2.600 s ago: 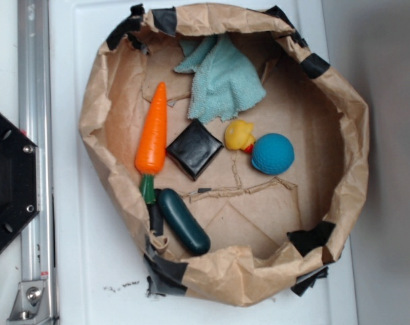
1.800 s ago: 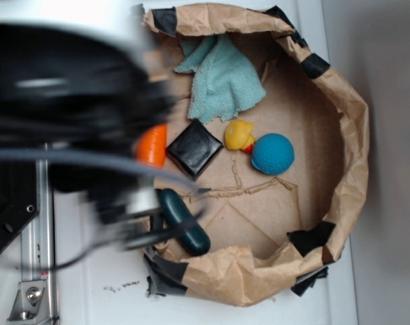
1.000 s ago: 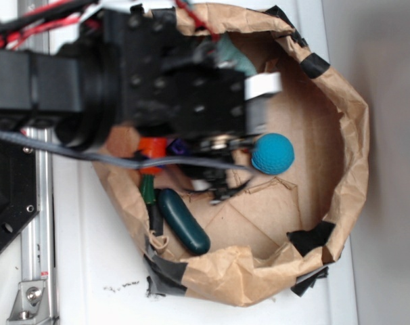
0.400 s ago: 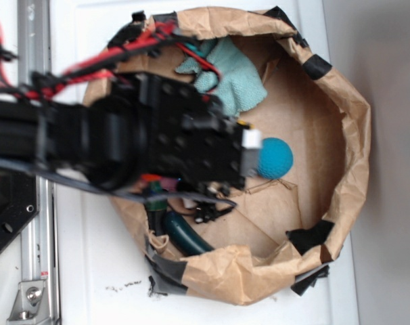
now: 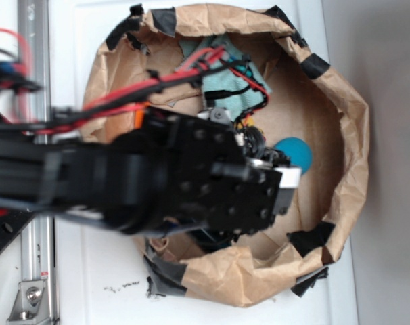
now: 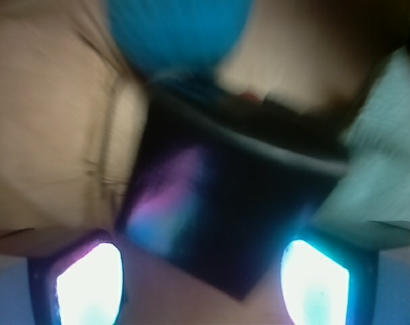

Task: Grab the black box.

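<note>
In the wrist view the black box [image 6: 239,203] fills the middle, glossy, turned so one corner points down between my fingertips. My gripper [image 6: 201,281] is open; its two brightly lit fingers [image 6: 90,281] stand wide apart on either side of that corner, clear of the box. The picture is blurred. In the exterior view my arm [image 5: 191,183] reaches over the paper bag [image 5: 347,122] and hides the box and the gripper's fingers.
A blue ball [image 6: 178,27] lies just beyond the box, also showing past the arm's end [image 5: 294,150]. A teal cloth [image 6: 381,156] lies to the box's side, at the bag's back [image 5: 191,51]. Outside the bag are a black hexagonal plate [image 5: 2,237] and a metal rail [image 5: 32,40].
My arm swung in from the left over the bag and has moved further right and down, now covering the box, duck, carrot and green toy in the exterior view.
</note>
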`<state>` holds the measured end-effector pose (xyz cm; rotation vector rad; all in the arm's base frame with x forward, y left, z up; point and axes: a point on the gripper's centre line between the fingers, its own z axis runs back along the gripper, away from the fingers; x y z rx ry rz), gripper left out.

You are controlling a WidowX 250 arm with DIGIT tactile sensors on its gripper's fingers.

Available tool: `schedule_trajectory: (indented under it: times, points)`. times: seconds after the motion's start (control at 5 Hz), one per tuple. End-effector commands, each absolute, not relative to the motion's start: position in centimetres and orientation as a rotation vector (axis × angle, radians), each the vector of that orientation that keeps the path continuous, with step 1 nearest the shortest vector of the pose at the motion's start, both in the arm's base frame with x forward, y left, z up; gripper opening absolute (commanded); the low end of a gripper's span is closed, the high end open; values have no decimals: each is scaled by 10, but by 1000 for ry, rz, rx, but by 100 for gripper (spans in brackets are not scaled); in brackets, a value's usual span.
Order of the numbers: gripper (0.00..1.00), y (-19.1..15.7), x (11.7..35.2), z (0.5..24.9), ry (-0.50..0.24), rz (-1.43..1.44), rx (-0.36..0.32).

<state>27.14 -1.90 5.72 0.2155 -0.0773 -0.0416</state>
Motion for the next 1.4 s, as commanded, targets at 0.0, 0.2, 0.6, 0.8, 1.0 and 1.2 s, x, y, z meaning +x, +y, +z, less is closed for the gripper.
schedule_trajectory:
  times: [0.0, 0.2, 0.6, 0.8, 1.0, 1.2]
  points:
    - [100, 10, 263, 137, -310, -34, 217]
    - [100, 21, 261, 136, -302, 8, 148]
    - [100, 21, 253, 122, -236, -14, 137]
    - [100, 21, 253, 122, -236, -14, 137]
    - [100, 21, 253, 122, -236, -14, 137]
    - [100, 21, 263, 86, -191, 26, 108]
